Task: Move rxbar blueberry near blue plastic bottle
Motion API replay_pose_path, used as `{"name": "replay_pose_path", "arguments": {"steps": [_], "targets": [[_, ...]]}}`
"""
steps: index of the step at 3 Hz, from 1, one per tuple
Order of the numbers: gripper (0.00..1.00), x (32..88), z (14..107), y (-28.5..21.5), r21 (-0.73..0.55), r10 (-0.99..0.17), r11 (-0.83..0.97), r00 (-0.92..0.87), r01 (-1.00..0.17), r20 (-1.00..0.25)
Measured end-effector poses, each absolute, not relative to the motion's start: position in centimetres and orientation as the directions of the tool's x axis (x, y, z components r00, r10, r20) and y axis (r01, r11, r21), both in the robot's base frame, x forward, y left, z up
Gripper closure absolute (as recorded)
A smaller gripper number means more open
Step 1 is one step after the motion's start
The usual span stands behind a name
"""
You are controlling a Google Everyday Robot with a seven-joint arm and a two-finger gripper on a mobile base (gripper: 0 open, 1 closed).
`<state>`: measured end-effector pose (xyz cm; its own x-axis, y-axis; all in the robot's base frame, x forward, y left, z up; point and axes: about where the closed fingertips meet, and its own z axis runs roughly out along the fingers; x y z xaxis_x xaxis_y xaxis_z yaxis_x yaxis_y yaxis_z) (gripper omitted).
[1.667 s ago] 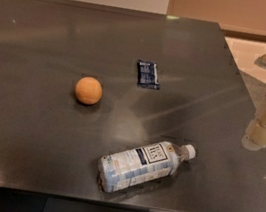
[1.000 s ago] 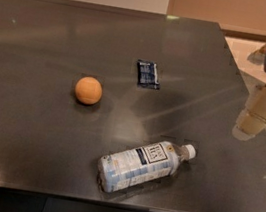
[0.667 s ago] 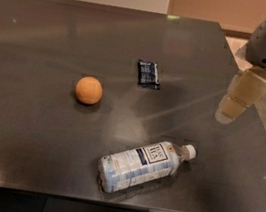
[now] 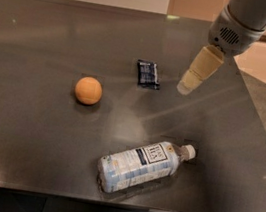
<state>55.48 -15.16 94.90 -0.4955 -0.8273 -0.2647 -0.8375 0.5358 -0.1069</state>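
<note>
The rxbar blueberry (image 4: pixel 148 74) is a small flat dark navy wrapper lying on the dark table (image 4: pixel 44 32), a little behind the middle. The blue plastic bottle (image 4: pixel 140 165) lies on its side near the front edge, white cap pointing right. My gripper (image 4: pixel 185 88) hangs from the grey arm at the upper right, above the table, just to the right of the rxbar and apart from it. It holds nothing.
An orange ball (image 4: pixel 88 90) rests on the table left of the rxbar. The table's right edge runs diagonally behind the arm, and the front edge lies just below the bottle.
The arm and gripper have swung left from the table's right edge to a spot close beside the rxbar. The rxbar, bottle and ball have not moved.
</note>
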Motion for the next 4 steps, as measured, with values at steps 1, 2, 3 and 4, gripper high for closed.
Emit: {"name": "replay_pose_path", "arguments": {"steps": [1,2,3,4], "targets": [[0.00,58.2,93.2,-12.7,-0.087,-0.771,0.623,-0.591,-0.777,-0.238],[0.00,60.6,91.0,-10.5,-0.059,-0.713,0.692,-0.669,-0.719,-0.209],[0.00,62.7,89.2,-8.6,-0.020,-0.659,0.743,-0.726,-0.669,-0.196],[0.00,64.3,87.8,-6.2,0.011,-0.621,0.773,-0.760,-0.635,-0.192]]}}
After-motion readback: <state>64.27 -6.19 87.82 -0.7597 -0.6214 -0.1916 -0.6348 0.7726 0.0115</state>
